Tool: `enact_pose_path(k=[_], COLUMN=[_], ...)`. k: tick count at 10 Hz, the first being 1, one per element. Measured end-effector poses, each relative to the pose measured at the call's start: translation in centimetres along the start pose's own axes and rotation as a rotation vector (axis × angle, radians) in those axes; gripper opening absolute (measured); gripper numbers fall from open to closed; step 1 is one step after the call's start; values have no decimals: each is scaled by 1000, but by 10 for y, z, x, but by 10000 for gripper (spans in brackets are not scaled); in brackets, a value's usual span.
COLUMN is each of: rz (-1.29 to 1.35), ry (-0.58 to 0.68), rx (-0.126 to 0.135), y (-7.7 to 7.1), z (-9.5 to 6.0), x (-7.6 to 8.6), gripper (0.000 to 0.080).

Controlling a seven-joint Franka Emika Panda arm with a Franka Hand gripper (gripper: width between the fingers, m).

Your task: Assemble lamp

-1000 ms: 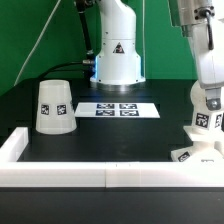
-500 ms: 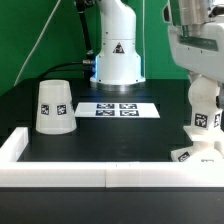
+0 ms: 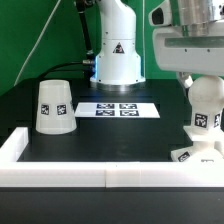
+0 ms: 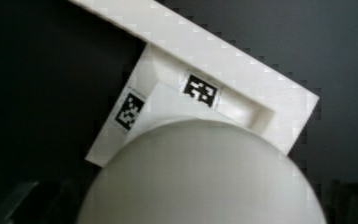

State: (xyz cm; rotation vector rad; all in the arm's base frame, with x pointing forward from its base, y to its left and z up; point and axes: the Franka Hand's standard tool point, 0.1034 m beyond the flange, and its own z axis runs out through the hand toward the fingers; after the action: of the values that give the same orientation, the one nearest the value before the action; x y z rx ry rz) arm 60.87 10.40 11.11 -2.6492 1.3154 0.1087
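The white bulb (image 3: 206, 108) stands upright on the flat square base (image 3: 192, 156) at the exterior view's right, against the white border. My gripper (image 3: 203, 74) hangs just above the bulb's ball head, open and holding nothing. In the wrist view the ball head (image 4: 197, 175) fills the frame between my dark fingers (image 4: 19, 203), with the tagged base (image 4: 197, 100) beneath it. The tapered shade (image 3: 53, 106) stands mouth down at the exterior view's left, far from the gripper.
The marker board (image 3: 117, 109) lies flat in the middle of the black table. A raised white border (image 3: 100, 176) runs along the front and both sides. The robot pedestal (image 3: 118, 55) with a triangle sign stands at the back.
My gripper has turned in place and opened wider above the bulb, which stays standing on the base. The shade and base have not moved.
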Motion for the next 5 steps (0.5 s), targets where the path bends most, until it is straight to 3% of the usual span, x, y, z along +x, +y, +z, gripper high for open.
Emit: enact_pose_path(k=[2,5], rz=[-311,-615], ry=[28,31], rx=[-49,-71], y=[1,1], z=[-4,-5], x=[3,5], gripper=[699,699])
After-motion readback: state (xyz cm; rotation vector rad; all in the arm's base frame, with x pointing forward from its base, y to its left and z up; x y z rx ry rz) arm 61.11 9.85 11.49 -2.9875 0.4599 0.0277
